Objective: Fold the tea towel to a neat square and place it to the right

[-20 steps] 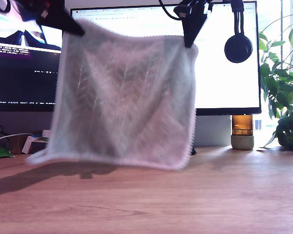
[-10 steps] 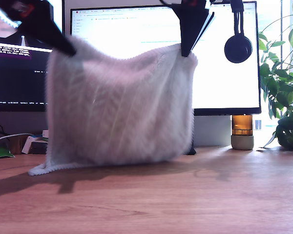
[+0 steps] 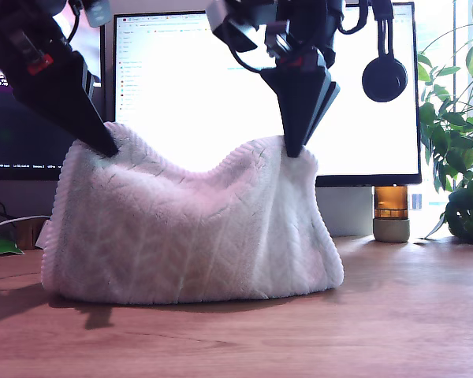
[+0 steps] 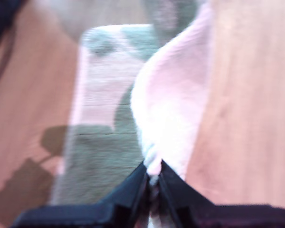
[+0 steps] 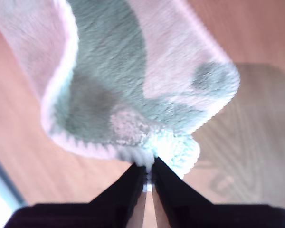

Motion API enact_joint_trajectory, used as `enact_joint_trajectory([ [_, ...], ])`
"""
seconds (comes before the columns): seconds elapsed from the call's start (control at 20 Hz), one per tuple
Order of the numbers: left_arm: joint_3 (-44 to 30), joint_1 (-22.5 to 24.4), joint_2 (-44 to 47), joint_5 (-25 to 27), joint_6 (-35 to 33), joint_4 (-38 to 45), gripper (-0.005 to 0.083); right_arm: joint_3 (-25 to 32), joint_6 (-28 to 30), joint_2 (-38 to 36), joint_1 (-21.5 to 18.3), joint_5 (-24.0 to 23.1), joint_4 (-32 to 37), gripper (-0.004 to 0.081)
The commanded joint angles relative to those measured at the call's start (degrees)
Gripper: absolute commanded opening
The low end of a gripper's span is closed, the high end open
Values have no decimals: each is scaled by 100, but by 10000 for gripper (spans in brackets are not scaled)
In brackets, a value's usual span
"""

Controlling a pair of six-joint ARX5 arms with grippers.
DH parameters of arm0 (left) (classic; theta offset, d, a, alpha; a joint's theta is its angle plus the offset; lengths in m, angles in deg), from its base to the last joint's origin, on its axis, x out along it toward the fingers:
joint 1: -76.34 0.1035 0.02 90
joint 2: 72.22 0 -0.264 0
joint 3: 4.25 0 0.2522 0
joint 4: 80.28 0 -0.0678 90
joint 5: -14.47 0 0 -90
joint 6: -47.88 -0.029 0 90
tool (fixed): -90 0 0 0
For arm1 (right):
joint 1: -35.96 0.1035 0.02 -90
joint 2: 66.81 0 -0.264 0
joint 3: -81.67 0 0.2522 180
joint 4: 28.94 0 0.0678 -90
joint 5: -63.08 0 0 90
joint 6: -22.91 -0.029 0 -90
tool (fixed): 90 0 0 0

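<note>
Tea towel (image 3: pixel 189 228) hangs by two top corners, lower part resting on the wooden desk (image 3: pixel 299 339) before the monitor (image 3: pixel 363 87). My first gripper (image 4: pixel 152 176) and my second gripper (image 5: pixel 149 172) each pinch a corner, presumably to lay a fold.

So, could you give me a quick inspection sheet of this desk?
Surface: wooden desk.
Job's things: tea towel held up by two corners, sagging between them, lower part lying flat on the desk.
Clutter: amber jar; small boxes at the exterior view's left.
Pincers: my first pincer and my second pincer each shut on the towel's edge.
Cables: pale cable.
Surroundings: monitor, hanging headphones, plant.
</note>
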Motion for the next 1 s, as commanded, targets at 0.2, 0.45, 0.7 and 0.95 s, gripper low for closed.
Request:
enact_joint_trajectory([
  [0.2,-13,-125,13,-116,297,-562,-22,57,-590,-83,203,61,-35,-1],
  [0.45,-13,-103,13,-181,601,-909,190,57,-940,-90,376,61,-57,173],
  [0.7,-13,-15,20,-175,730,-997,303,57,-1019,-92,422,37,-52,231],
  [0.95,-11,37,17,-221,986,-170,44,55,-905,-90,291,66,592,-23],
])
